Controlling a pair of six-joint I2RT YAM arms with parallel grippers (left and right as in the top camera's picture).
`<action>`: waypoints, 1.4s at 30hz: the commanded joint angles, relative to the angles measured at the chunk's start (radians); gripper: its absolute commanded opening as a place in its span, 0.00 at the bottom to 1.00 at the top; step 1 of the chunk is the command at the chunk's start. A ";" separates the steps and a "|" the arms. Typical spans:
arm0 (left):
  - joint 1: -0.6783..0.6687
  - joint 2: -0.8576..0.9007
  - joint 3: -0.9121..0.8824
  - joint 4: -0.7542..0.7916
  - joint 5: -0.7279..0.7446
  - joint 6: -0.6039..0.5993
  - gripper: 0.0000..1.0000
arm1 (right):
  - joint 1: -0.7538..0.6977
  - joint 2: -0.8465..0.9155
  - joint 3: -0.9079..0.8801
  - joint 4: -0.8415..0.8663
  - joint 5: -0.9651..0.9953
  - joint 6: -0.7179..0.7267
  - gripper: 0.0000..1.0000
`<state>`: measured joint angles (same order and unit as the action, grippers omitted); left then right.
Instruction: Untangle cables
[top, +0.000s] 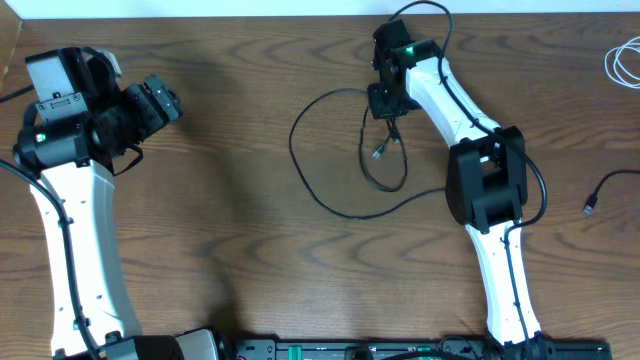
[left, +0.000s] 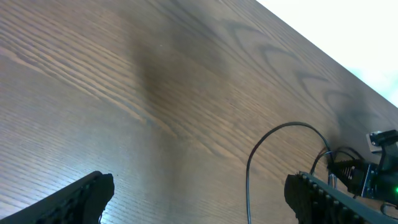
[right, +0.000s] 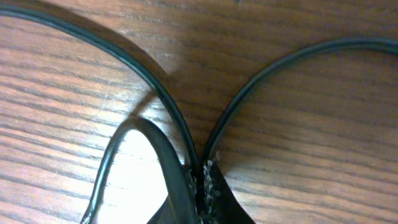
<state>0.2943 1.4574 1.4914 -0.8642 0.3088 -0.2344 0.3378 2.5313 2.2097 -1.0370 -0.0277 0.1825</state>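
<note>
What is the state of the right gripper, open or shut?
Shut. In the right wrist view, the right gripper has its fingertips pressed together, pinching the black cable where two of its strands meet.

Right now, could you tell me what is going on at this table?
The right gripper is pinched shut on a long black cable at the far side of the table, its loops lying loose. The left gripper hangs open, holding nothing. A white cable and a second black cable lie apart at the right edge.
</note>
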 joint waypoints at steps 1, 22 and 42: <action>0.003 0.000 0.010 -0.003 -0.006 0.016 0.93 | 0.001 0.013 0.009 -0.029 -0.004 0.036 0.01; 0.003 0.000 0.010 -0.006 -0.006 0.016 0.93 | -0.523 -0.594 0.089 -0.093 -0.129 -0.050 0.01; 0.001 0.000 0.010 -0.002 -0.003 0.012 0.93 | -1.064 -0.678 0.098 0.009 0.049 -0.050 0.01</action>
<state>0.2943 1.4574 1.4914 -0.8661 0.3088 -0.2348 -0.7013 1.8790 2.3005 -1.0309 -0.0856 0.1474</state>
